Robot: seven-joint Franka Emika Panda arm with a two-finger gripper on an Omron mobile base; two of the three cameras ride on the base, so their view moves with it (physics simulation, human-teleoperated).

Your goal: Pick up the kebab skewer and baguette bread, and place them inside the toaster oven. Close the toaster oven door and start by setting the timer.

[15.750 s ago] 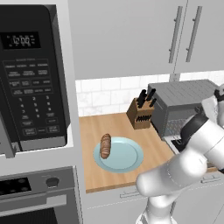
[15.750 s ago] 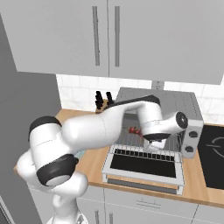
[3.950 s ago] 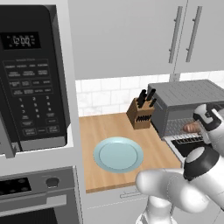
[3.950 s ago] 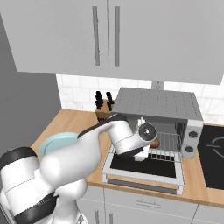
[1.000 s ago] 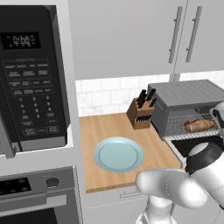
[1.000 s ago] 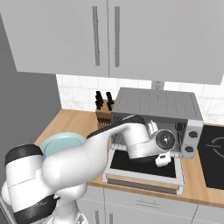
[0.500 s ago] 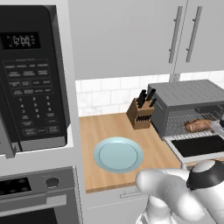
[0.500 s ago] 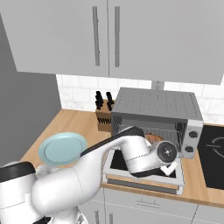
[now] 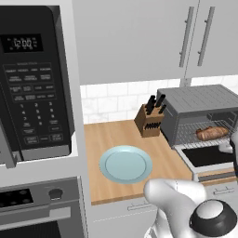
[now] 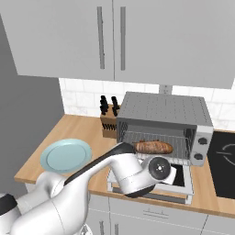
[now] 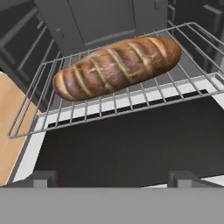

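The toaster oven [image 10: 160, 117] stands open with its door [image 11: 131, 140] folded down flat. On its wire rack [image 11: 39, 118] lies the baguette bread [image 11: 118, 65], golden-brown with crosswise scores; it also shows as the baguette [image 9: 211, 133] and the baguette [image 10: 153, 147] in the base views. My gripper [image 11: 114, 177] is open and empty, low over the door glass and just in front of the rack. Its two fingertips [image 11: 43, 177] stand far apart. The kebab skewer is hidden from me.
An empty light-blue plate [image 9: 125, 164] sits on the wooden counter [image 9: 100, 139]. A knife block [image 9: 149, 122] stands left of the toaster oven. A large black microwave [image 9: 32, 83] hangs at the far left, and a dark cooktop [image 10: 222, 158] lies to the right.
My hand has drawn back out of the oven mouth and sunk lower over the open door. The baguette stays on the rack where it lay a second ago.
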